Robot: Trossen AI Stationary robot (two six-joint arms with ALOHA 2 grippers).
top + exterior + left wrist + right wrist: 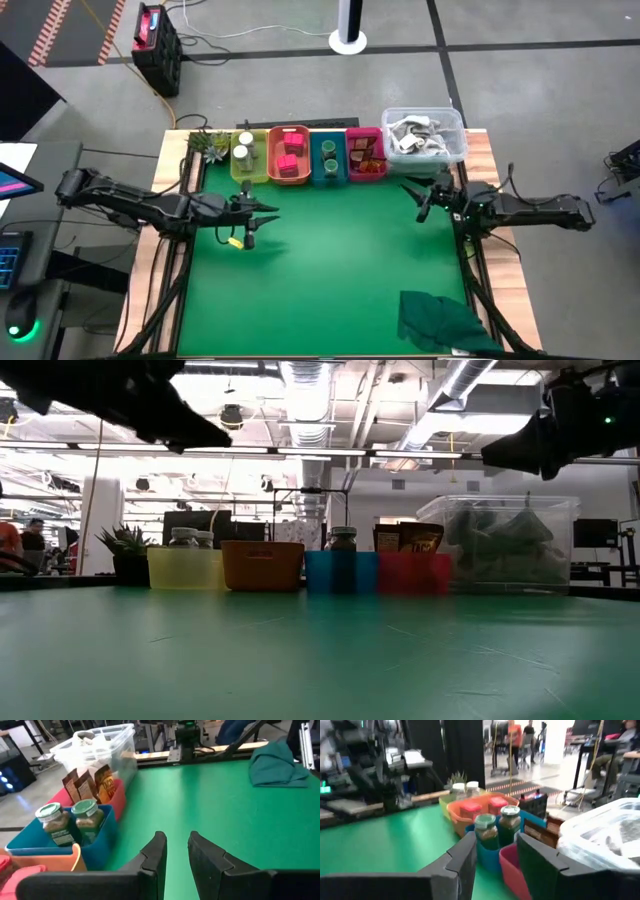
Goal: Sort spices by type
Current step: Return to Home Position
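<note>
Spices [290,165] are sitting sorted in the bins [327,180] along the high view's upper middle. My left gripper [176,839] and right gripper [496,837] are hanging unclenched, carrying nothing. The right one is hovering near the red bin [366,179]; swinging wide, I am risking clipping it.

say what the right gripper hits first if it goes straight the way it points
Most likely the blue bin with the green-lidded jars: it sits straight ahead between the open fingers of the right gripper, the red bin just beside it. Depth is unclear.
</note>
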